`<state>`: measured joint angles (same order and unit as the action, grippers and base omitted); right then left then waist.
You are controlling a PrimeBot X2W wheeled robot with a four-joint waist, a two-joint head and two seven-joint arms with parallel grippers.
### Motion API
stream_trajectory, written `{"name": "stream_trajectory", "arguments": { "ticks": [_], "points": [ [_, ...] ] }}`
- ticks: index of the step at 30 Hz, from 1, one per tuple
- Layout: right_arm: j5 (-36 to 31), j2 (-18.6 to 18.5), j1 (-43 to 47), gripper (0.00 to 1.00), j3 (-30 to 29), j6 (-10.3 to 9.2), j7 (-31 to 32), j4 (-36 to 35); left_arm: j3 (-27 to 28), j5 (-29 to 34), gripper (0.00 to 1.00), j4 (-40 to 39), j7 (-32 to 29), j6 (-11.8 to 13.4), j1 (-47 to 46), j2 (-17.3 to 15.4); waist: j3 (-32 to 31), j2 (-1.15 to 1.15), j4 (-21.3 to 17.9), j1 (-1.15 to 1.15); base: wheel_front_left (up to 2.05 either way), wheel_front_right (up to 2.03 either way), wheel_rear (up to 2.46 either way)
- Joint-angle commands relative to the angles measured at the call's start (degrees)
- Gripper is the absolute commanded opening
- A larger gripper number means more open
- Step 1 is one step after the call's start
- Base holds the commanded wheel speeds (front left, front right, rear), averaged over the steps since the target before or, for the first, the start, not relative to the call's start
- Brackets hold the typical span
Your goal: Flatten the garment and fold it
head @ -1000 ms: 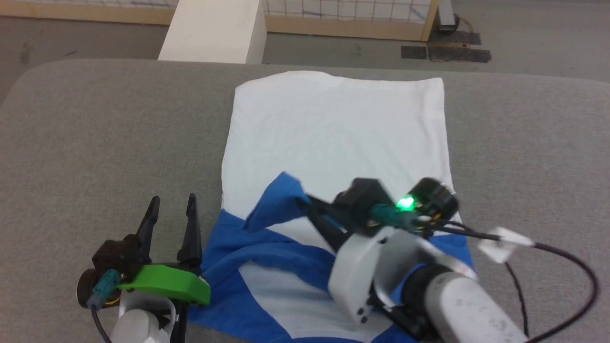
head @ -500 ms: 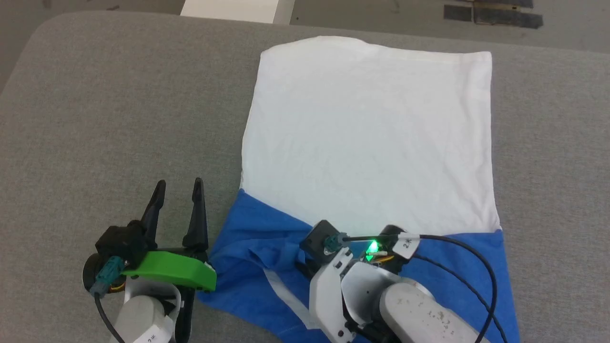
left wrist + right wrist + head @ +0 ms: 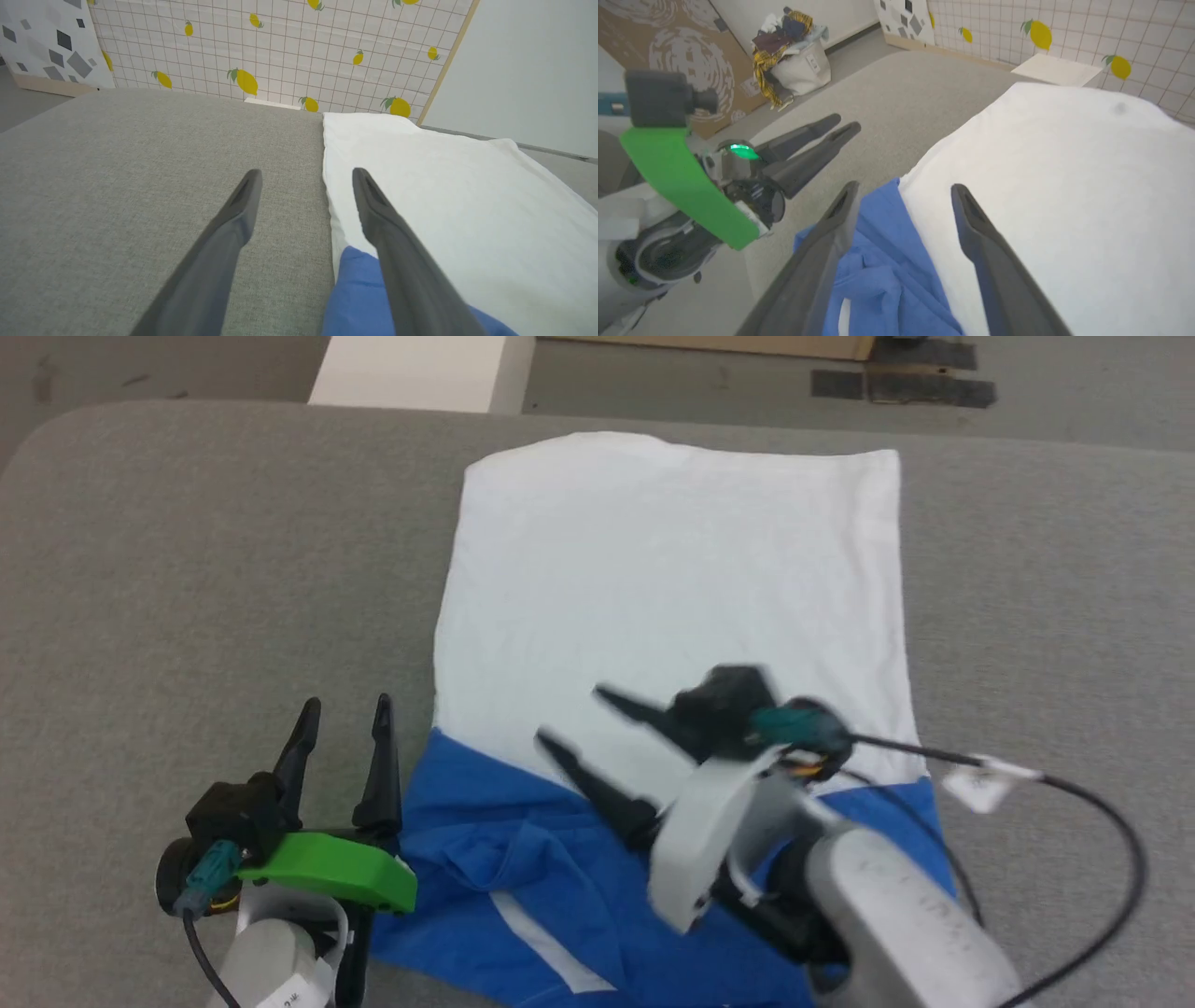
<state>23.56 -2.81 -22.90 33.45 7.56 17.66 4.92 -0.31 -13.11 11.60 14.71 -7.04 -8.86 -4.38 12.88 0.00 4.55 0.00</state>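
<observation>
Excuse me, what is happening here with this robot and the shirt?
A two-armed robot is folding the garment, which lies on a grey padded surface. Its white body is spread flat; the blue sleeve cloth lies rumpled at the near end. The right gripper hovers open above where white meets blue, holding nothing. The left gripper is open beside the garment's edge.

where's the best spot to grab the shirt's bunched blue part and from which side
Grip the raised blue ridge of the garment near its left edge. Come from the robot's left, low over the table: the cloth stands up in wrinkles there, giving something to pinch, while the white body lies flat. The open left gripper sits beside it.
</observation>
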Motion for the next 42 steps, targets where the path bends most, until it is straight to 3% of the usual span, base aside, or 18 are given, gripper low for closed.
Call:
{"name": "stream_trajectory", "arguments": {
  "ticks": [1, 6, 11, 17, 22, 34, 39, 42],
  "points": [
    [-1.1, -0.1, 1.2, 1.00, -2.0, -0.08, -1.7, -1.7, -0.2, -0.1, 1.00, -0.1, -0.3, -0.3, -0.8, -1.0, -1.5, 0.00, -2.6, 0.00, 0.00, 0.00, 0.00],
    [-4.4, -0.1, 4.3, 1.00, -10.8, -0.08, -6.4, -8.0, -2.1, -1.7, 1.00, -1.0, -4.8, -0.4, -5.8, -4.2, -0.5, 0.00, -5.4, 0.00, 0.00, 0.00, 0.00],
    [-7.9, -0.1, 7.5, 1.00, -18.6, -0.08, -9.0, -12.4, -6.9, -6.0, 1.00, -1.4, -13.3, -0.4, -15.5, -10.8, 3.3, 0.00, -8.7, 0.00, 0.00, 0.00, 0.00],
    [-10.8, -0.1, 8.1, 1.00, -22.4, -0.08, -11.0, -14.4, -14.6, -12.9, 1.00, 0.1, -25.5, -0.4, -30.2, -21.4, 10.1, 0.00, -13.0, 0.00, 0.00, 0.00, 0.00],
    [-10.1, -0.1, 7.1, 1.00, -22.9, -0.08, -13.2, -14.6, -18.9, -17.2, 1.00, 1.2, -34.3, -0.4, -40.7, -27.7, 16.2, 0.00, -16.7, 0.00, 0.00, 0.00, 0.00],
    [-7.3, -0.1, 5.2, 1.00, -25.0, -0.08, -18.9, -14.2, -22.7, -23.1, 1.00, 5.3, -53.7, -0.2, -54.3, -35.9, 26.2, 0.00, -23.4, 0.00, 0.00, 0.00, 0.00],
    [-6.7, -0.1, 5.2, 1.00, -26.4, -0.08, -20.5, -14.2, -22.4, -24.2, 1.00, 6.0, -59.5, 2.0, -54.3, -37.5, 27.6, 0.00, -24.5, 0.00, 0.00, 0.00, 0.00],
    [-6.6, -0.1, 5.3, 1.00, -26.7, -0.08, -20.8, -13.9, -22.6, -23.6, 1.00, 6.1, -63.1, 4.7, -53.3, -39.0, 28.0, 0.00, -24.7, 0.00, 0.00, 0.00, 0.00]
  ]
}}
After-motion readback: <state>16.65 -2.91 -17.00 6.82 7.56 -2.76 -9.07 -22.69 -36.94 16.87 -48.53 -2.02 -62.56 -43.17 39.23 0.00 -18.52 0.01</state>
